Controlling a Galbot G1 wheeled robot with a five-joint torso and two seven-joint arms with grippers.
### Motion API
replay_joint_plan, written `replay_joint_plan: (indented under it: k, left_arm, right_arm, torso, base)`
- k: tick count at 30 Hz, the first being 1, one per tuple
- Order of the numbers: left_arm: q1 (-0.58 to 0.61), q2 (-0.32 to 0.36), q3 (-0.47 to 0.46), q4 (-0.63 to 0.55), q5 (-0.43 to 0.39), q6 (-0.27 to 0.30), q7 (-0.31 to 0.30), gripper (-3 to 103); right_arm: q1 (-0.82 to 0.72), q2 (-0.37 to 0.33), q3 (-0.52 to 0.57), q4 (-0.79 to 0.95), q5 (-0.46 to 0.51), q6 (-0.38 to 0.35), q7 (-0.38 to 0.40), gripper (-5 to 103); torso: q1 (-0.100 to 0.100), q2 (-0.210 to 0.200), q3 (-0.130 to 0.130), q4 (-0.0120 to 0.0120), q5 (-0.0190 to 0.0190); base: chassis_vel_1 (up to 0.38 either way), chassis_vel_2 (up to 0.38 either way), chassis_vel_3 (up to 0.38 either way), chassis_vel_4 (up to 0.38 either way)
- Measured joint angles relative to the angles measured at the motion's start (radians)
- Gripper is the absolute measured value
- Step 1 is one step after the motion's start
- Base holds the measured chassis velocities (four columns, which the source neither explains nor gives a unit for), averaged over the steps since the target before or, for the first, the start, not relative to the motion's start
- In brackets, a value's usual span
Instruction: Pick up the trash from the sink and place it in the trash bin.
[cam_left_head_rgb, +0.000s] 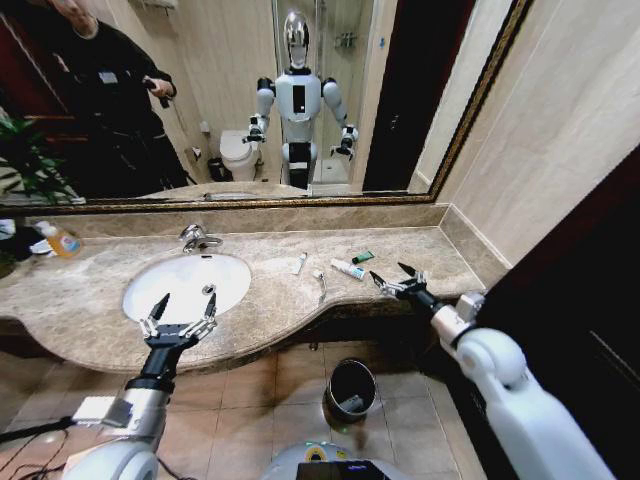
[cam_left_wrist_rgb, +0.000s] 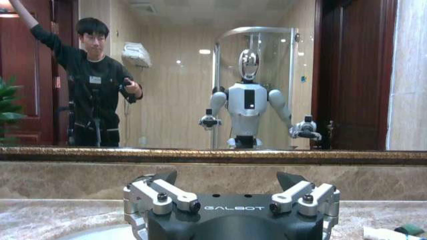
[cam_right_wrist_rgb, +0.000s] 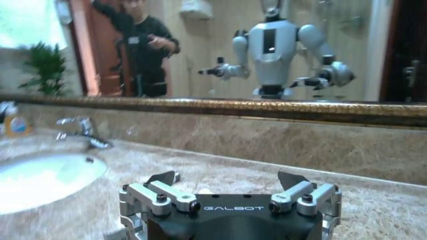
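Orange-label bottle (cam_left_head_rgb: 62, 240) left of sink (cam_left_head_rgb: 150, 290); tap (cam_left_head_rgb: 197, 238) behind.

right gripper (cam_right_wrist_rgb: 227, 181) jaws spread | above counter (cam_right_wrist_rgb: 373, 210) | sink (cam_right_wrist_rgb: 40, 180) and tap (cam_right_wrist_rgb: 83, 132) off to the left

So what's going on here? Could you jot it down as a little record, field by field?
left gripper: open, above the sink
right gripper: open, over the counter's right end
litter: white-and-green tube, green packet, toothbrush, small white tube, all on the counter
trash bin: on the floor below the counter
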Motion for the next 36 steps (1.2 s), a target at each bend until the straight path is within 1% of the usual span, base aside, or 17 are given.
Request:
replay_joint_plan:
  k: [2,6,10,11,14,15,17,18,20,21,24,26,27,30,31,34,36]
  left_arm:
    - [0.000,0.000,0.000,0.000,0.000,0.000,0.000,100]
    - [0.000,0.000,0.000,0.000,0.000,0.000,0.000,100]
    - [0.000,0.000,0.000,0.000,0.000,0.000,0.000,100]
    - [0.000,0.000,0.000,0.000,0.000,0.000,0.000,100]
    - [0.000,0.000,0.000,0.000,0.000,0.000,0.000,100]
    - [0.000,0.000,0.000,0.000,0.000,0.000,0.000,100]
    - [0.000,0.000,0.000,0.000,0.000,0.000,0.000,100]
    - [0.000,0.000,0.000,0.000,0.000,0.000,0.000,100]
    - [0.000,0.000,0.000,0.000,0.000,0.000,0.000,100]
    - [0.000,0.000,0.000,0.000,0.000,0.000,0.000,100]
    - [0.000,0.000,0.000,0.000,0.000,0.000,0.000,100]
    - [0.000,0.000,0.000,0.000,0.000,0.000,0.000,100]
    - [0.000,0.000,0.000,0.000,0.000,0.000,0.000,100]
    - [0.000,0.000,0.000,0.000,0.000,0.000,0.000,100]
    - [0.000,0.000,0.000,0.000,0.000,0.000,0.000,100]
    - [0.000,0.000,0.000,0.000,0.000,0.000,0.000,100]
    - [0.000,0.000,0.000,0.000,0.000,0.000,0.000,100]
  right_arm:
    - [0.003,-0.008,-0.001,-0.007,0.001,0.003,-0.009,100]
    - [0.004,-0.039,-0.002,-0.024,0.003,-0.008,-0.092,100]
    - [-0.017,-0.051,-0.001,-0.015,0.019,-0.019,-0.083,100]
    - [-0.032,-0.059,0.003,-0.007,0.029,-0.023,-0.075,100]
    - [-0.071,-0.101,0.011,0.013,0.041,-0.025,-0.058,100]
    - [-0.071,-0.101,0.011,0.013,0.041,-0.025,-0.058,100]
    - [-0.080,-0.123,0.008,0.025,0.041,-0.025,-0.031,100]
    - [-0.080,-0.123,0.008,0.025,0.041,-0.025,-0.031,100]
    - [-0.051,-0.127,-0.016,0.019,0.041,-0.028,0.003,100]
    - [-0.051,-0.127,-0.016,0.019,0.041,-0.028,0.003,100]
    - [0.033,-0.126,-0.071,-0.014,0.025,-0.040,0.011,100]
    - [0.103,-0.127,-0.141,-0.047,0.007,-0.040,0.013,100]
    - [0.103,-0.127,-0.141,-0.047,0.007,-0.040,0.013,100]
    - [0.195,-0.121,-0.246,-0.113,-0.001,-0.038,0.015,100]
    - [0.195,-0.121,-0.246,-0.113,-0.001,-0.038,0.015,100]
    - [0.268,-0.102,-0.305,-0.197,0.001,-0.037,0.010,100]
    - [0.320,-0.090,-0.333,-0.257,0.001,-0.044,-0.017,100]
  torso:
    - [0.000,0.000,0.000,0.0000,0.0000]
    - [0.000,0.000,0.000,0.0000,-0.0001]
    - [0.000,0.000,0.000,0.0000,-0.0002]
    - [0.000,0.000,0.000,0.0000,0.0003]
    - [0.000,0.000,0.000,-0.0002,-0.0004]
    - [0.000,0.000,0.000,-0.0002,-0.0004]
    - [0.000,0.000,0.000,-0.0002,-0.0004]
    - [0.000,0.000,0.000,-0.0002,-0.0004]
    - [0.000,0.000,0.000,-0.0002,-0.0001]
    - [0.000,0.000,0.000,-0.0002,-0.0001]
    - [0.000,0.000,0.000,-0.0001,-0.0002]
    - [0.000,0.000,0.000,-0.0001,-0.0002]
    - [0.000,0.000,0.000,-0.0001,-0.0002]
    - [0.000,0.000,0.000,0.0001,-0.0002]
    - [0.000,0.000,0.000,0.0001,-0.0002]
    - [0.000,0.000,0.000,0.0000,0.0000]
    - [0.000,0.000,0.000,-0.0002,-0.0001]
  base:
    - [0.000,0.000,0.000,0.000]
    - [0.000,0.000,0.000,0.000]
    - [0.000,0.000,0.000,0.000]
    - [0.000,0.000,0.000,0.000]
    - [0.000,0.000,0.000,0.000]
    - [0.000,0.000,0.000,0.000]
    - [0.000,0.000,0.000,0.000]
    - [0.000,0.000,0.000,0.000]
    - [0.000,0.000,0.000,0.000]
    - [0.000,0.000,0.000,0.000]
    - [0.000,0.000,0.000,0.000]
    - [0.000,0.000,0.000,0.000]
    - [0.000,0.000,0.000,0.000]
    - [0.000,0.000,0.000,0.000]
    - [0.000,0.000,0.000,0.000]
    - [0.000,0.000,0.000,0.000]
    - [0.000,0.000,0.000,0.000]
